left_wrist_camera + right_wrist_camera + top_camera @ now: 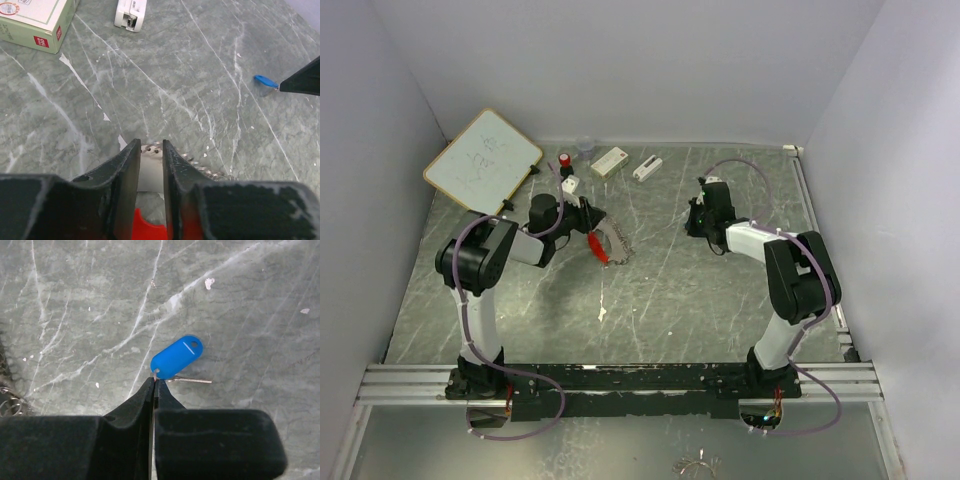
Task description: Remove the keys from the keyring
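The red keyring [596, 245] lies below my left gripper [589, 237], with its silvery chain [618, 246] trailing on the table to the right. In the left wrist view the gripper [150, 145] is partly open over a flat silvery piece [149, 172] of the bunch. The red loop [146, 226] shows further back between the fingers, and the chain [202, 168] shows beside them. My right gripper [154, 381] is shut on the small wire loop of the blue-headed key [177, 356], which lies apart from the chain. That key also shows in the left wrist view [265, 81]. The right gripper [699, 222] is mid-table.
A whiteboard [483, 160] leans at the back left. A red-capped little bottle [565, 160], a clear cup [585, 146] and two white blocks [609, 160] [647, 167] stand along the back. A white part of the gripper is near my left wrist. A box [35, 22] shows in the left wrist view.
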`<state>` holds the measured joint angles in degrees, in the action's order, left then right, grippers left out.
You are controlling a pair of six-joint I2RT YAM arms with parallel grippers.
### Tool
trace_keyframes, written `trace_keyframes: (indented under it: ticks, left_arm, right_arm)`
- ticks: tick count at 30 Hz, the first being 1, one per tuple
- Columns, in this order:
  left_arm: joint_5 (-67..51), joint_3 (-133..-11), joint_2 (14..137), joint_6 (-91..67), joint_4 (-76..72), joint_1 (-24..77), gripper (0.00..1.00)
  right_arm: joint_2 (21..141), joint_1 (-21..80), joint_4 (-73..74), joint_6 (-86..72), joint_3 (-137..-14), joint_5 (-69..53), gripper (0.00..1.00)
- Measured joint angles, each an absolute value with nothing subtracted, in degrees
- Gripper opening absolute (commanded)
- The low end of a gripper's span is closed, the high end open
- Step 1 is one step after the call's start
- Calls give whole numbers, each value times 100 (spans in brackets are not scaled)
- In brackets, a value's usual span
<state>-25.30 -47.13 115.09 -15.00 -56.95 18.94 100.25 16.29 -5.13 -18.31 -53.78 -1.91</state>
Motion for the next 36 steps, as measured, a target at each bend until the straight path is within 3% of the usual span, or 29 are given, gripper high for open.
trace_keyframes:
  ticks: [6, 8, 9, 11, 12, 21, 32, 36]
  left_arm:
    - [-2408, -4718, 11476, -1354, -5537, 1894, 55]
    - [-2344, -4713, 11413, -1286, -5435, 1894, 69]
    - [-2307, -4694, 11343, -1260, -5376, 1894, 72]
    - [-2248, -4628, 11159, -1205, -5310, 1894, 96]
    - [-2209, -4595, 11050, -1155, -5273, 1894, 99]
    - [-1704, -4523, 9839, -878, -4569, 1894, 100]
    - [-314, -3850, 8335, -351, -3581, 1896, 100]
    - [161, -3627, 7843, -244, -3472, 1896, 99]
  right_arm:
    - [10134, 1629, -628, -1861, -5430, -346, 30]
    - [10143, 1629, -637, -1850, -5443, -377, 40]
    - [10145, 1629, -633, -1850, -5457, -395, 41]
    - [10145, 1629, -633, -1839, -5500, -419, 41]
    - [10143, 1629, -635, -1833, -5524, -427, 41]
    - [9461, 1671, -685, -1693, -5422, -298, 41]
    - [7411, 1684, -1439, -1695, -4167, 1186, 41]
    - [6980, 1684, -1590, -1761, -3872, 1855, 53]
